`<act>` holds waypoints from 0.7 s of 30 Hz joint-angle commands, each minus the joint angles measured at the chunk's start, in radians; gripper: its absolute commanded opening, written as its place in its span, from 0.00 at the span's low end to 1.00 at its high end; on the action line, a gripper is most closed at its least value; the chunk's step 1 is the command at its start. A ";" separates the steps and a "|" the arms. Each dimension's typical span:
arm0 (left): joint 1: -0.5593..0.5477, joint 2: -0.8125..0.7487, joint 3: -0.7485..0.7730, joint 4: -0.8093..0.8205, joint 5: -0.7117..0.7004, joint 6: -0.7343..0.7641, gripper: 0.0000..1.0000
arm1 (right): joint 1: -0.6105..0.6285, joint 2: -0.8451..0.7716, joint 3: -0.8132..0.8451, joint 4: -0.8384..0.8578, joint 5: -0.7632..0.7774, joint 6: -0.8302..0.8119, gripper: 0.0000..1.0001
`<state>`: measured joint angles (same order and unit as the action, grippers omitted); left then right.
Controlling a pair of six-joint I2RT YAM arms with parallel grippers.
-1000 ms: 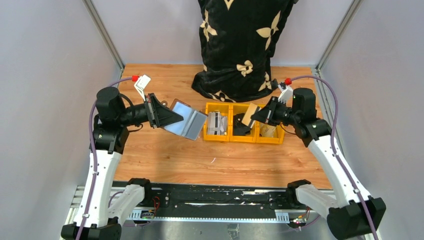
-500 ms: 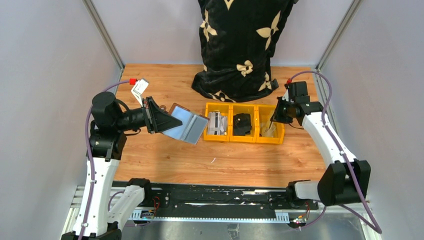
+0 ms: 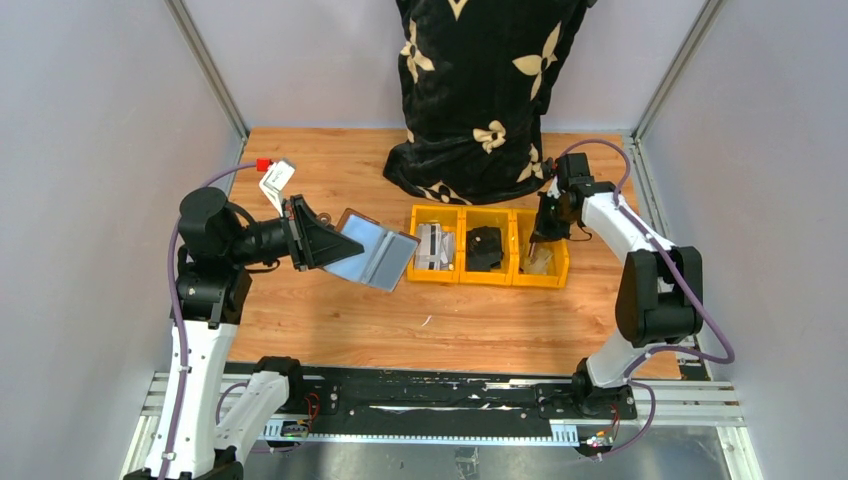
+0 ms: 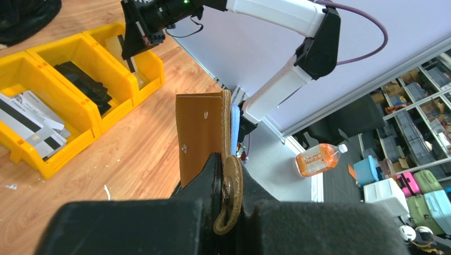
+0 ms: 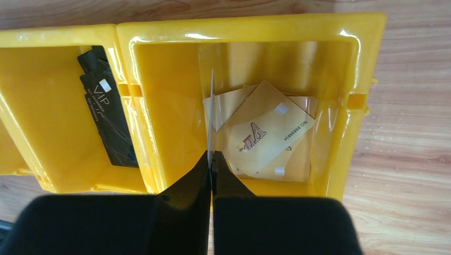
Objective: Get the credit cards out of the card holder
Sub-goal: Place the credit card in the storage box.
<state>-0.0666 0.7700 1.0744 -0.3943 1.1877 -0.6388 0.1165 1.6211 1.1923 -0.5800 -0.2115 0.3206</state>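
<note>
Pinches the card holder (image 4: 201, 133) tight by its edge between the left gripper (image 4: 227, 183) fingers, up in the air just left of the yellow bins (image 3: 437, 275). Shows smooth brown leather outside and shiny grey inside, opened up. Squeezes one thin credit card (image 5: 211, 106) edge-on, right gripper (image 5: 211, 162) fingers pressed together on it, over the right bin (image 5: 159, 79). Keeps flat tan cards (image 5: 266, 133) on that bin's floor, black cards (image 5: 106, 122) next door.
</note>
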 commanded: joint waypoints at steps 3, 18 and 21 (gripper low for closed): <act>0.007 -0.010 0.005 0.043 0.025 -0.014 0.00 | -0.012 -0.002 -0.022 -0.015 0.025 -0.010 0.02; 0.007 -0.005 0.035 0.285 0.047 -0.239 0.00 | 0.013 -0.211 0.043 -0.090 0.125 0.039 0.37; 0.007 -0.009 0.030 0.356 0.041 -0.303 0.00 | 0.040 -0.345 0.018 0.002 -0.090 0.067 0.40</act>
<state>-0.0666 0.7712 1.0813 -0.1650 1.2194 -0.8444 0.1246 1.4258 1.1931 -0.6258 -0.1356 0.3481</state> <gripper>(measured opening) 0.054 0.376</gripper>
